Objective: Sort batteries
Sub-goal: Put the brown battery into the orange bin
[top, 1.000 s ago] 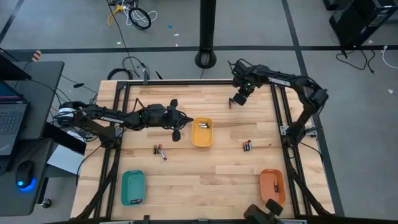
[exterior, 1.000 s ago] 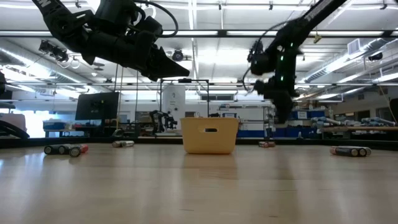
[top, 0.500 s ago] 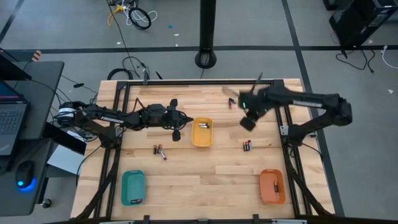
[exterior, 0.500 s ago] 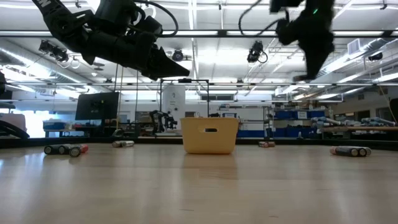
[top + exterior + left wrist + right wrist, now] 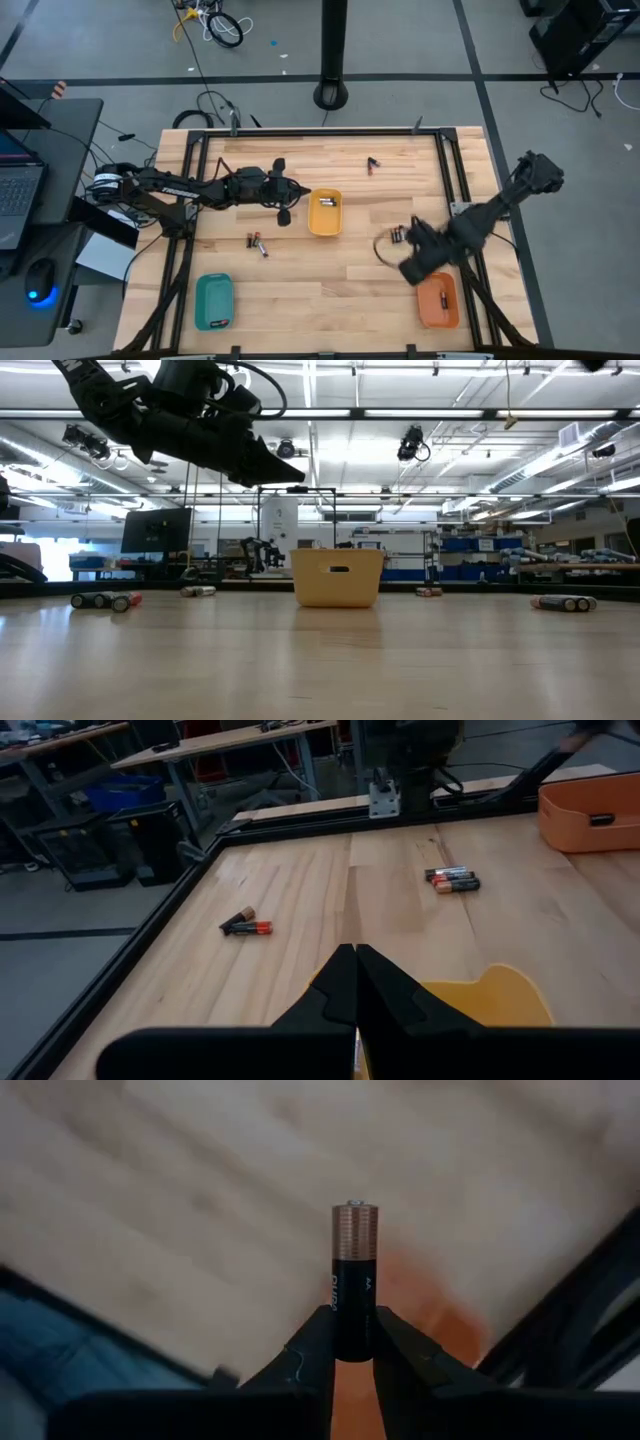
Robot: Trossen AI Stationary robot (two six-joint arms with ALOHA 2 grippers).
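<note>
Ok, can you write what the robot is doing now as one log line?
right gripper: shut on black copper-topped battery, near orange plastic tray | left gripper: shut, by yellow plastic tray

pale wood table (image 5: pixel 330 270), glossy plastic orange tray (image 5: pixel 437 300), matt grain.

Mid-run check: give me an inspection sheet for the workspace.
Surface: wooden table, dark frame.
Job's things: batteries loose at far edge, left-centre, right-centre; yellow tray holds some; orange tray; teal tray.
Clutter: nothing seen.
Grippers: right hand shut on a battery, near the orange tray; left hand shut, empty, beside the yellow tray.
Cables: on floor.
Surroundings: laptop desk on the left.
</note>
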